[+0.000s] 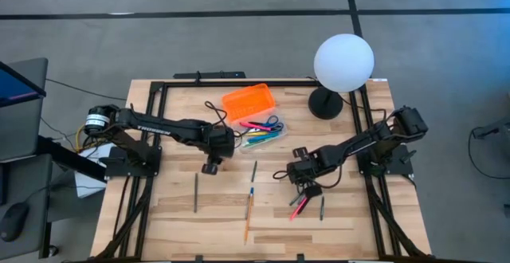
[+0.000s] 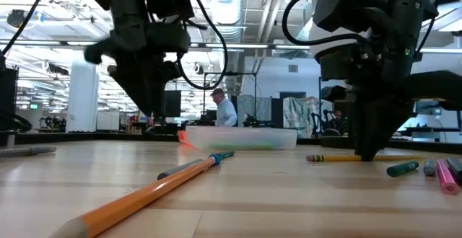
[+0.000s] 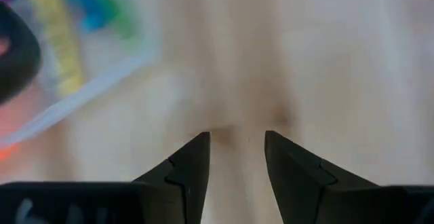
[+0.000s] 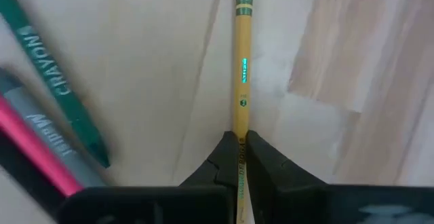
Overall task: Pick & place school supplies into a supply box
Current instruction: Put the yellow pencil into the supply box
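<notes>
Right gripper (image 4: 238, 157) down at table level on the right half of the wooden table (image 1: 159, 207), fingers pinched onto a yellow pencil (image 4: 242, 75) that lies flat on the wood; pencil body runs straight out from between the fingertips. Beside it in the right wrist view: green crayon (image 4: 54, 81), grey marker (image 4: 51, 139) and pink marker (image 4: 34, 149), all lying loose, none touched.

Left gripper (image 3: 237, 159) over bare wood just beside the supply box (image 1: 263, 127), fingers spread apart, nothing between them. Corner of the clear case and some coloured supplies visible, blurred, at the edge of the left wrist view.

Supply box toward the far middle of the table, orange lid (image 1: 248, 101) swung open behind it; several coloured pens and blue-handled scissors (image 1: 273, 123) already inside.

Loose on the near table: orange pencil (image 1: 249, 209), dark pencil (image 1: 195, 193), another dark pen (image 1: 254, 170). White globe lamp (image 1: 343, 62) at the far right corner. Person (image 2: 225, 112) in the room behind, low view.
</notes>
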`<act>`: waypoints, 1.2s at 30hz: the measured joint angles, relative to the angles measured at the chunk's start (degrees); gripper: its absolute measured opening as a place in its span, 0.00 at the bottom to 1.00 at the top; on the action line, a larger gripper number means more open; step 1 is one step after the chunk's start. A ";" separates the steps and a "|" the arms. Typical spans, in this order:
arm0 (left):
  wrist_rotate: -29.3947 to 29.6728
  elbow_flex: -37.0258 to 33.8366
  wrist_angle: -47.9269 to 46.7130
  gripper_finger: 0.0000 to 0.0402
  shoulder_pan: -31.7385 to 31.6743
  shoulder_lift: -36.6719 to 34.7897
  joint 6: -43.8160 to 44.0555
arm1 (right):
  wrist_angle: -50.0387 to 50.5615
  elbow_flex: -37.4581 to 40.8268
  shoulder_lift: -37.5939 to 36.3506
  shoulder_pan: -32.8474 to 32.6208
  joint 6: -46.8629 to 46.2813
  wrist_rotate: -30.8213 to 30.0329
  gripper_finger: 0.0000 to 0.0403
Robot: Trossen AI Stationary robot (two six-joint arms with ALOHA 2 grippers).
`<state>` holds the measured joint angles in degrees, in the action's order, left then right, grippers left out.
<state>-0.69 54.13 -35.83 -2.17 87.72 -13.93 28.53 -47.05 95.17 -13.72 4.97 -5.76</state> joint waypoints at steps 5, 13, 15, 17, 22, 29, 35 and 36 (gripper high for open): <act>11.15 0.00 -2.24 0.34 -0.03 0.00 2.28 | -0.46 -1.19 0.25 0.30 0.24 -5.55 0.00; 12.06 0.00 -3.72 0.34 0.00 0.00 4.06 | -0.65 -1.44 0.07 0.98 1.49 -8.48 0.00; 12.06 0.00 -5.08 0.34 0.00 0.00 5.10 | -0.65 -1.45 0.07 1.03 1.56 -8.70 0.00; 12.07 0.00 -6.41 0.34 0.00 0.00 6.25 | -0.58 -1.65 0.07 1.32 1.62 -8.77 0.00; 13.25 0.00 -9.02 0.34 0.00 0.00 9.85 | -0.37 -3.63 -0.02 1.75 3.90 -9.88 0.00; 16.27 0.00 -12.11 0.34 0.00 0.00 13.25 | -0.23 -9.35 -0.08 3.51 7.59 -13.78 0.00; 16.76 0.00 -14.48 0.34 0.02 0.00 16.86 | -1.11 -14.37 -0.15 7.76 10.28 -16.86 0.00; 17.44 0.00 -15.07 0.34 0.02 0.00 17.93 | -1.50 -15.05 -0.15 8.81 10.55 -16.94 0.00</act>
<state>16.75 54.13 -50.90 -2.15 87.72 4.00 27.03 -62.10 95.02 -4.91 15.52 -22.70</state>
